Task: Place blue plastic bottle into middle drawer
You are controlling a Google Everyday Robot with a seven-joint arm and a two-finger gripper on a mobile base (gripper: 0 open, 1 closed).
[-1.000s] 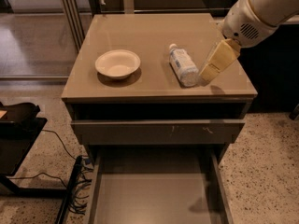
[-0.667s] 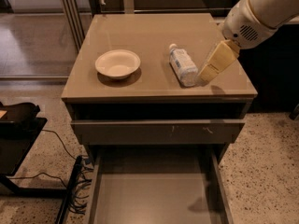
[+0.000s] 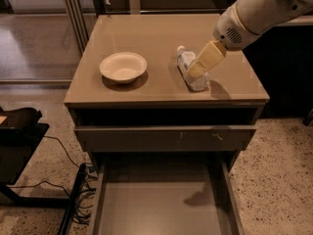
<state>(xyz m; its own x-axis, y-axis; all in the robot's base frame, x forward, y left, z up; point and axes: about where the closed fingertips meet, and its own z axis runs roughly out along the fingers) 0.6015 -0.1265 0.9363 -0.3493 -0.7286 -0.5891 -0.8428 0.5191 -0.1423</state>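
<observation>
gripper (image 3: 199,67) sits low over the bottle (image 3: 186,60) on the surface (image 3: 146,33); whether it is clenched i cannot tell. centre on its middle before lifting toward the drawer (image 3: 146,209).

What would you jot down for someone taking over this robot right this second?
The gripper is down at the small clear plastic bottle with the blue-and-white label, over its middle; whether it is clenched on the bottle I cannot tell.
The bottle lies on its side on the tan cabinet top, right of the white round bowl.
The wide grey middle drawer is pulled out, below the scuffed drawer front.
Done: drawer open, arm at the bottle.
Left: lift the bottle, bring it forward and down, release it in the drawer.
</observation>
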